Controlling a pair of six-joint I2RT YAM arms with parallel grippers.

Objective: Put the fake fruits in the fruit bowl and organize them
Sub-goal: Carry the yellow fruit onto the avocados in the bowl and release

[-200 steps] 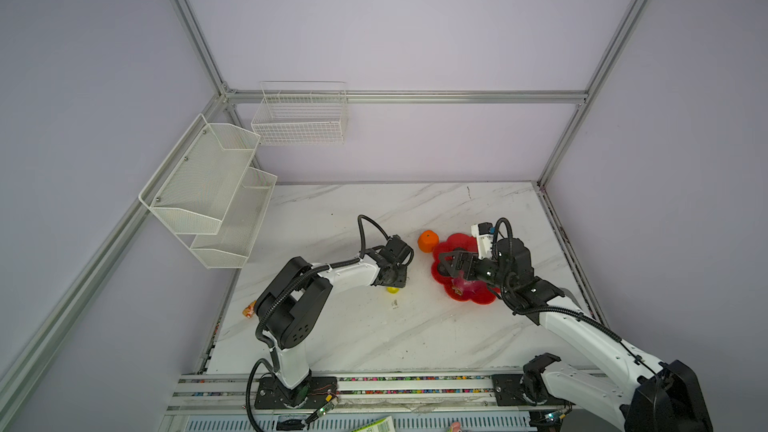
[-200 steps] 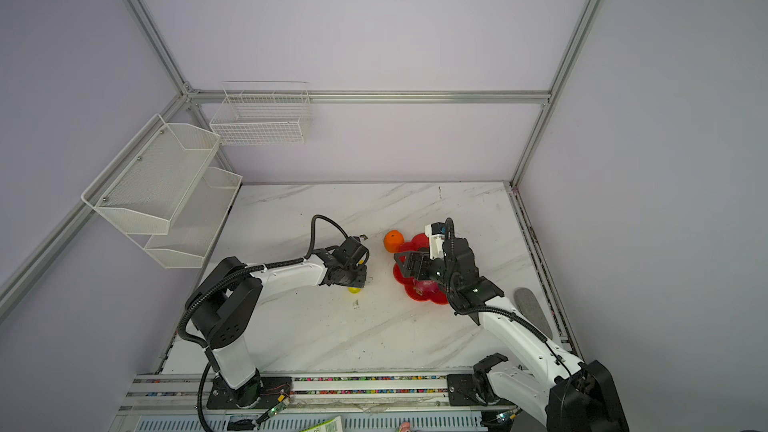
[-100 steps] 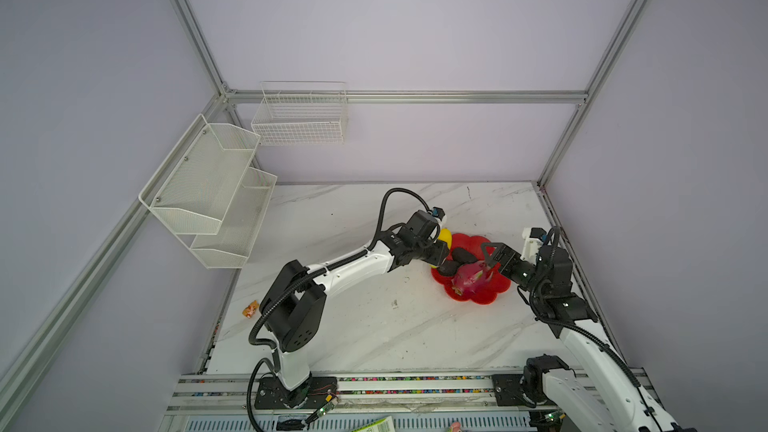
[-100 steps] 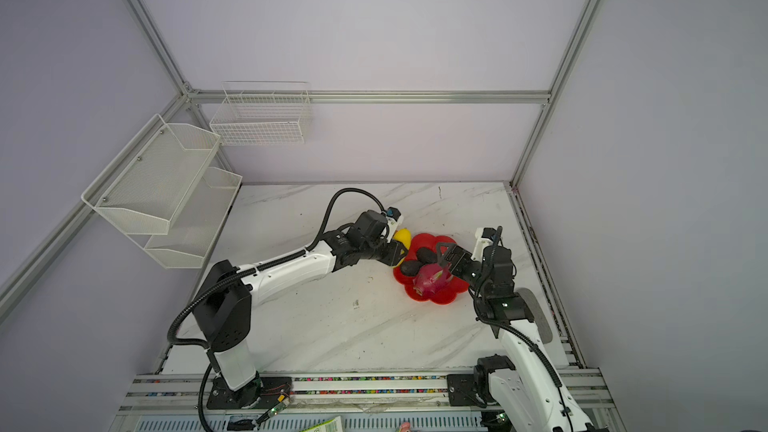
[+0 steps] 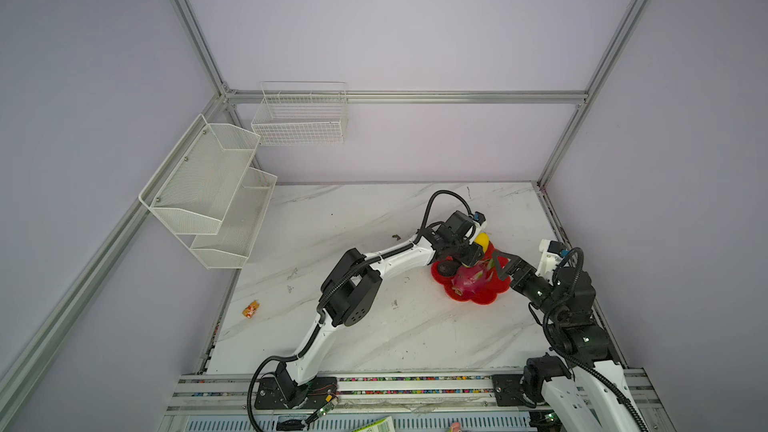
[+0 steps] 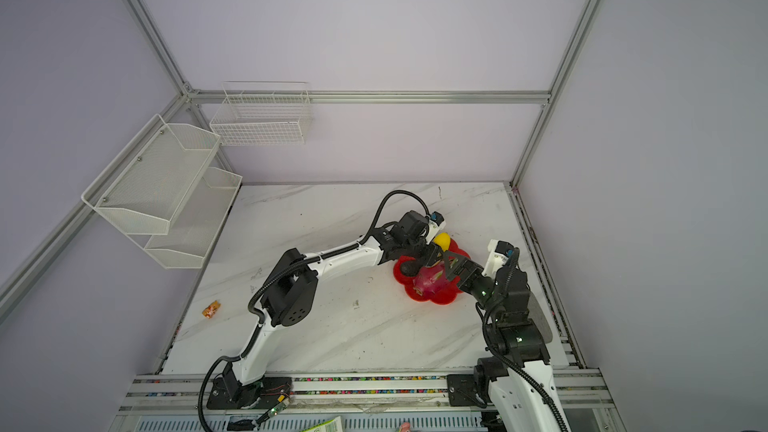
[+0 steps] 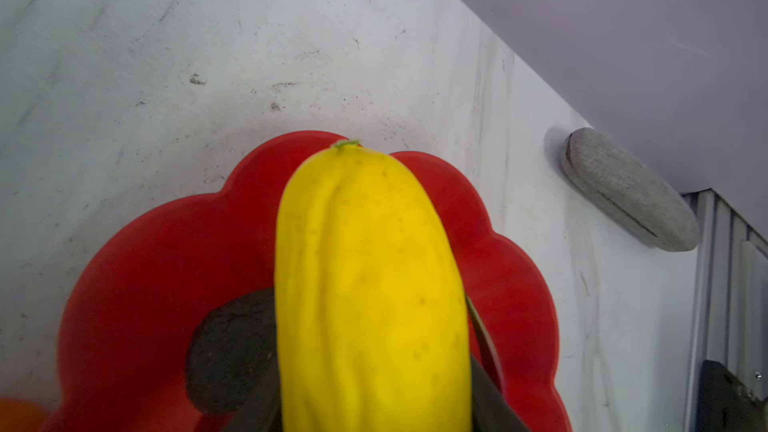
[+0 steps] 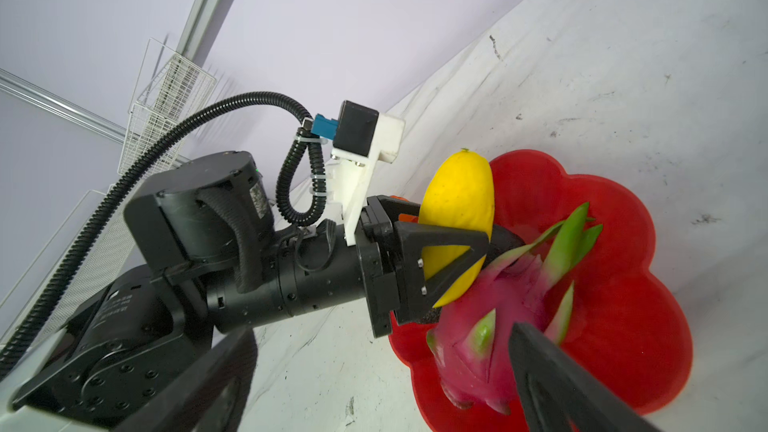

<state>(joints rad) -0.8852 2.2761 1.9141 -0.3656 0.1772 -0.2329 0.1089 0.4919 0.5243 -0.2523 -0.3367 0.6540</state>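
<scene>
Left claw [image 8: 465, 241]: clenched on the yellow fruit [image 7: 370, 284], one finger on each side of it.
Yellow fruit: up in the claw over the red fruit bowl [image 5: 482, 300]. Its green-tipped end points past the bowl's wavy rim. Its other end is right by the dragon fruit [image 8: 490, 326].
Right claw [image 5: 500, 268]: released, with its fingers spread wide. It holds nothing. It sits at the bowl's side, near the dragon fruit's green tips.
Dragon fruit: pink with green tips, lying on its side in the bowl. You can see it in both top views.
Dark oval fruit [image 7: 228, 355]: lying in the bowl, just beside the yellow fruit and partly under it.
Fruit bowl: on the white worktop [image 5: 353, 222], between the two arms and nearer the right one.
Orange fruit: I cannot tell where it is. Only an orange blur shows at the edge of the left wrist view.
Small orange toy [image 5: 250, 309]: alone on the worktop, well apart from the bowl.
White wire baskets [image 5: 299, 118]: up on the walls.
Grey oval case [image 7: 627, 189]: on the worktop by the wall, apart from the bowl.
</scene>
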